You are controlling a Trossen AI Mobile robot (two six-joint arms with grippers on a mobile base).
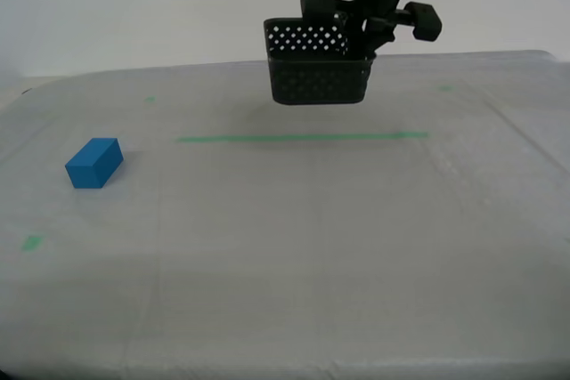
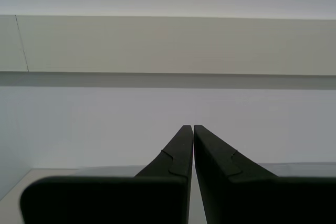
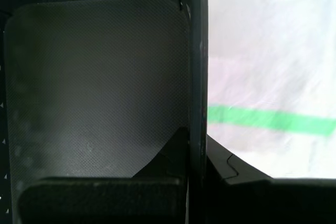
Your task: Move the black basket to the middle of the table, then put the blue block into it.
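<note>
The black basket [image 1: 316, 64] hangs in the air above the far part of the table [image 1: 294, 246], just beyond the green tape line [image 1: 303, 138]. My first gripper [image 1: 363, 37] is shut on its wall at the side toward the exterior view's right. In the first wrist view the basket's wall [image 3: 195, 51] stands between the two fingers of that gripper [image 3: 197, 135], one inside over the basket floor [image 3: 94, 87] and one outside. The blue block [image 1: 93, 163] lies on the table at the exterior view's left, far from the basket. My second gripper [image 2: 193, 128] is shut on nothing and faces a pale wall.
Small green tape bits [image 1: 32, 242] mark the sheeting at the exterior view's left, with fainter ones near the far edge [image 1: 150, 99]. The green tape line [image 3: 273, 119] also shows beside the basket in the first wrist view. A white wall rises behind the table.
</note>
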